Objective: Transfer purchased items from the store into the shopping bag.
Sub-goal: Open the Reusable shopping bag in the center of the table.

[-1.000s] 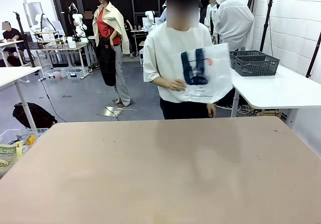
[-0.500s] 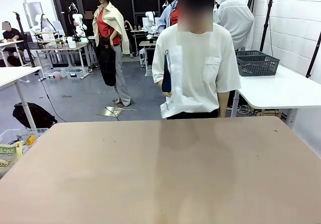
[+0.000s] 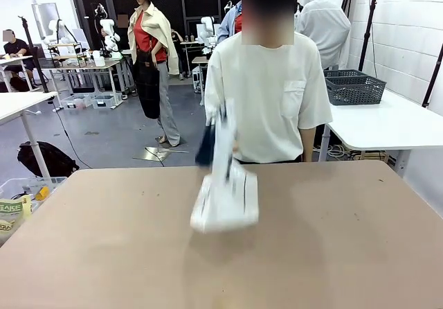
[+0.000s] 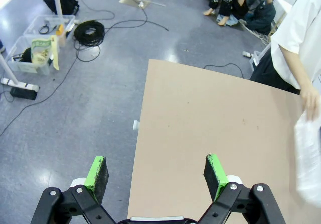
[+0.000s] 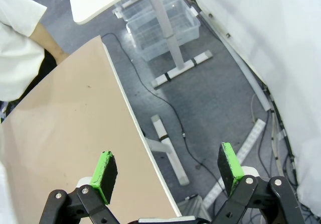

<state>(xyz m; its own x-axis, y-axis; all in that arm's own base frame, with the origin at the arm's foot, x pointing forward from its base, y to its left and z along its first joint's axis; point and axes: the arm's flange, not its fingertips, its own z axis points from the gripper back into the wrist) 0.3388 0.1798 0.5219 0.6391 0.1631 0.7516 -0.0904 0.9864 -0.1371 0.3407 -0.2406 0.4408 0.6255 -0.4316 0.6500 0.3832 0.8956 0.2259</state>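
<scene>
The person holds the shopping bag [image 3: 225, 198], blurred and perhaps touching the table [image 3: 332, 253], near the middle of its far edge, probably so both arms can reach it, while the left gripper [image 4: 156, 171] and the right gripper [image 5: 168, 170] hang wide and empty by the side edges.

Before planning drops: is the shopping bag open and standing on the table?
Not open: the shopping bag hangs flat and motion-blurred from the person's hand over the table, mouth unspread. Whether it touches the table, cannot tell.
</scene>
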